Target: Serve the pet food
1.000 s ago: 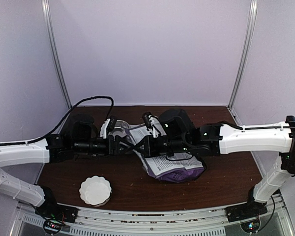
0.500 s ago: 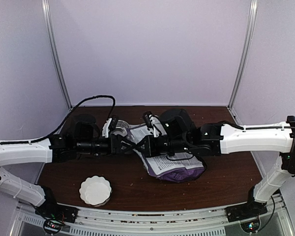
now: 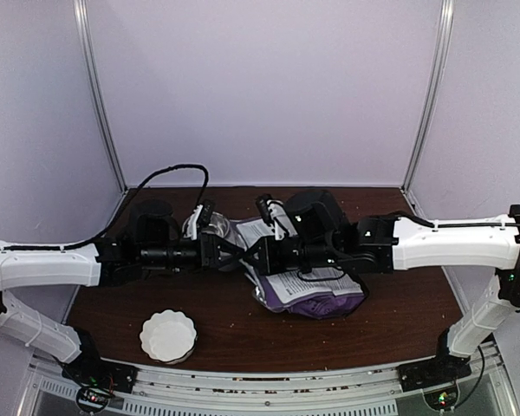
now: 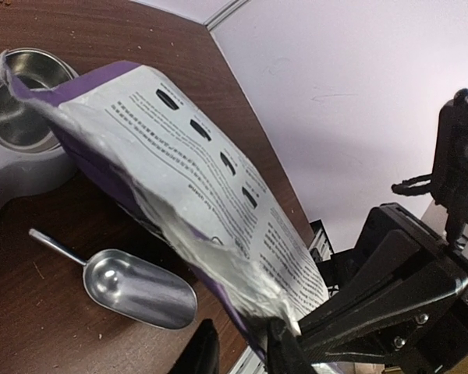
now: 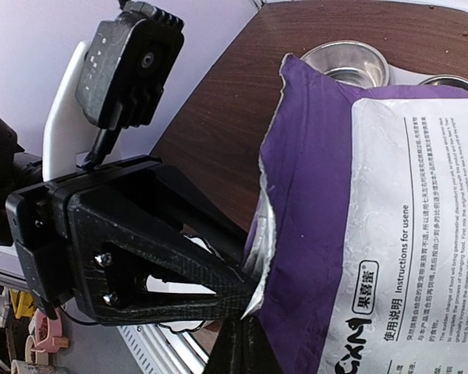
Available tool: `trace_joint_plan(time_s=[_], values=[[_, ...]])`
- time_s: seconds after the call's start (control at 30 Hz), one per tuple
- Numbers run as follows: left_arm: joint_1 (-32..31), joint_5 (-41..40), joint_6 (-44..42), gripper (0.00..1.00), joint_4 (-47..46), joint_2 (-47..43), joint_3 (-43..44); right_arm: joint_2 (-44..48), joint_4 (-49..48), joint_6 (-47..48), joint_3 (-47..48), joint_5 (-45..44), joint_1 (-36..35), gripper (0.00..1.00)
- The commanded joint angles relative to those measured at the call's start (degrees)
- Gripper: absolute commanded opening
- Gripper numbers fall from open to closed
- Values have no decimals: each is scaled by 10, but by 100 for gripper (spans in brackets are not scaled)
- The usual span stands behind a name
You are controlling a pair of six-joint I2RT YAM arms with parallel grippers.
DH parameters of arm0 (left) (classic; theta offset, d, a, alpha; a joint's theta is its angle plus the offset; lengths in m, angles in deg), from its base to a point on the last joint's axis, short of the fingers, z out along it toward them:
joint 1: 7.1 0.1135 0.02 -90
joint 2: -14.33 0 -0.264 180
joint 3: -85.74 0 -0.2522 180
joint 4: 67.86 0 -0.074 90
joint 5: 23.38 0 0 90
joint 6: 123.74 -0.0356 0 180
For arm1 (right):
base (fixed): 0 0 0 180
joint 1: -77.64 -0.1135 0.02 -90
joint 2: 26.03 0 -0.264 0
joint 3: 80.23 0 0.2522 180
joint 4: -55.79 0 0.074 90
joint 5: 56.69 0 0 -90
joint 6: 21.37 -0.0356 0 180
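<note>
Where bag (image 3: 308,290) is torn open | left gripper (image 5: 251,292) closing on rim | right gripper (image 4: 298,329) pinches rim

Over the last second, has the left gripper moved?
Yes. The left gripper slid rightward, toward the purple bag, judged against the stationary white fluted dish.

Even, diffuse light, no hard shadows; only a soft dark band under the bag (image 4: 218,179) on the table (image 4: 31,312). Beside the bag in the left wrist view, the metal scoop (image 4: 140,290) and bowl (image 4: 19,97) carry mild glare. Top view soft and grainy, blacks around the bag crushed; right wrist view sharp on the bag's print.
</note>
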Motion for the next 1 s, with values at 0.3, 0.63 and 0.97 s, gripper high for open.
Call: trace_joint_plan(time_s=[0.3, 0.63, 0.97], values=[[-3, 39, 0, 0, -106, 43, 25, 41, 28, 53, -6, -19, -3, 0], [-3, 38, -5, 0, -106, 59, 37, 43, 139, 60, 32, -117, -5, 0], [-3, 43, -13, 0, -98, 59, 46, 17, 166, 61, 60, -125, -9, 10]])
